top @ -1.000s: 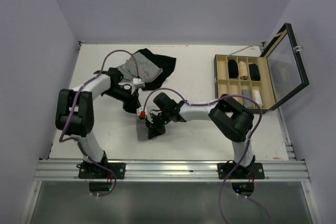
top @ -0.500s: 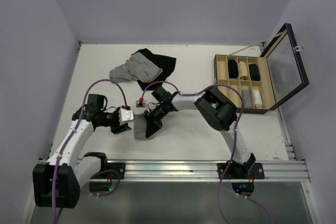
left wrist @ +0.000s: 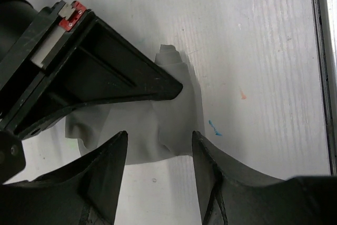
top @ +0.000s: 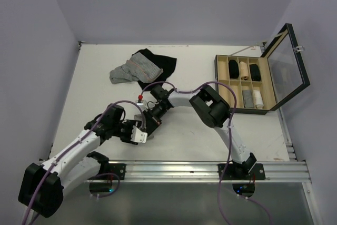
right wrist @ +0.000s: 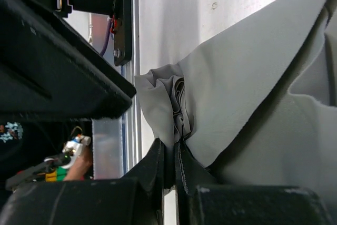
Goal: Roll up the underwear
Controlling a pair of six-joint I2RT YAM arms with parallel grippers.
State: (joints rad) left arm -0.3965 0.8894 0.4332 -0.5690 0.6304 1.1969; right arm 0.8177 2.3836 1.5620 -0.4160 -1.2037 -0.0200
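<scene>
The underwear (left wrist: 158, 125) is a small plain grey cloth lying crumpled on the white table. My right gripper (right wrist: 176, 142) is shut on a bunched fold of the underwear (right wrist: 237, 77). In the left wrist view one black right finger (left wrist: 116, 72) presses down onto the cloth from the upper left. My left gripper (left wrist: 159, 136) is open, and its tips straddle the cloth's near edge without pinching it. From above, the underwear (top: 136, 120) is mostly hidden under my right gripper (top: 151, 121) and my left gripper (top: 147, 130), which meet at the table's near middle.
A pinstriped garment (top: 129, 70) and a black garment (top: 161, 62) lie heaped at the far left. An open wooden box (top: 222, 84) with rolled items stands at the right, its glass lid (top: 288, 61) raised. The metal rail (top: 210, 169) runs along the near edge.
My left arm moved a little toward the near side, came in at the cloth and opened wider. My right gripper, still shut, drew the cloth slightly farther away.
</scene>
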